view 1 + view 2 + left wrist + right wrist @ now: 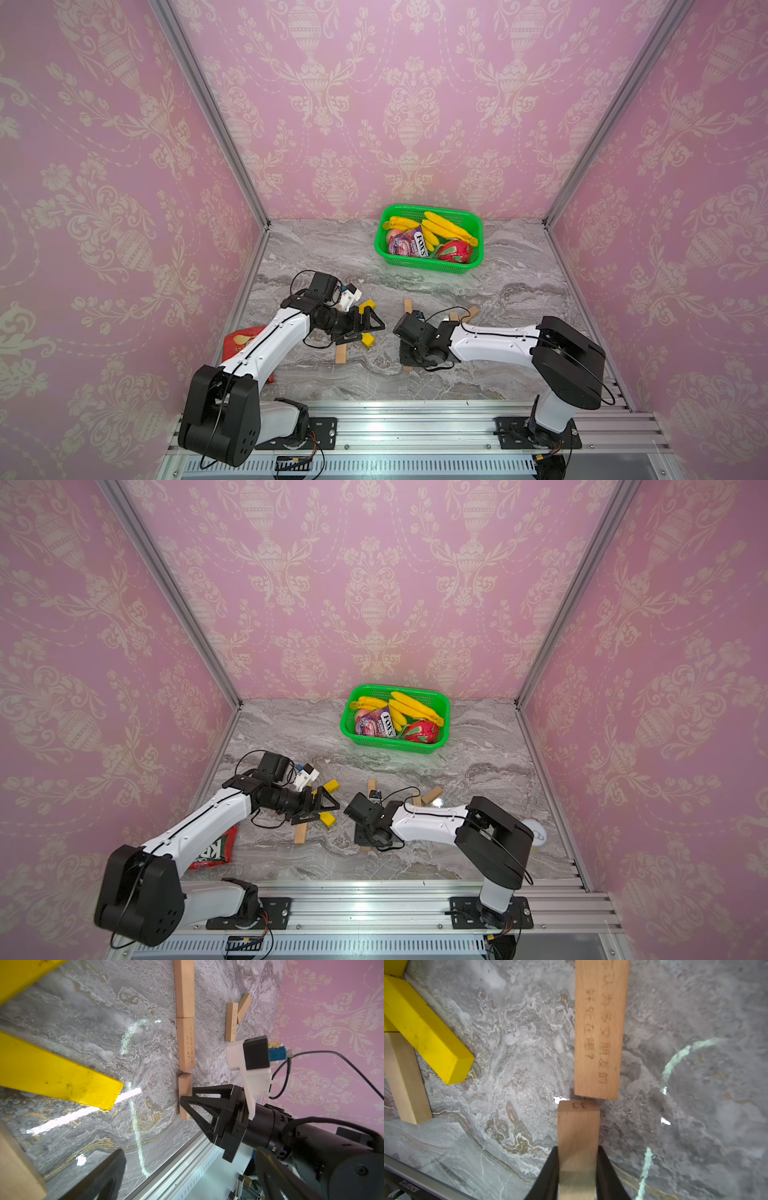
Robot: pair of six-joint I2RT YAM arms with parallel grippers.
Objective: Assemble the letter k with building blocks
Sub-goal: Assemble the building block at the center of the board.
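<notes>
Right fingers [548,1175] are pinching the wood bar marked 33 [578,1126] by its long sides, low at the table [519,299]; I cannot tell whether it is resting on the surface. Its free end is sitting just off the end of a lettered wood bar [600,1028], slightly offset sideways. A third wood bar [184,989] is lying end to end beyond the lettered one, so the three are making a near-straight line mid-table, in front of the right arm.

Left fingers [99,1178] are standing spread wide, holding nothing. They are hovering over a cluster left of that line: a near yellow bar [368,340], a far yellow bar [367,306] and a slanted wood bar [340,355].

A pair of wood bars [231,1022] is lying touching in a V to the right of the line. A green basket [428,268] is sitting at the back of the table. A red snack bag [239,338] is lying beside the left arm.
</notes>
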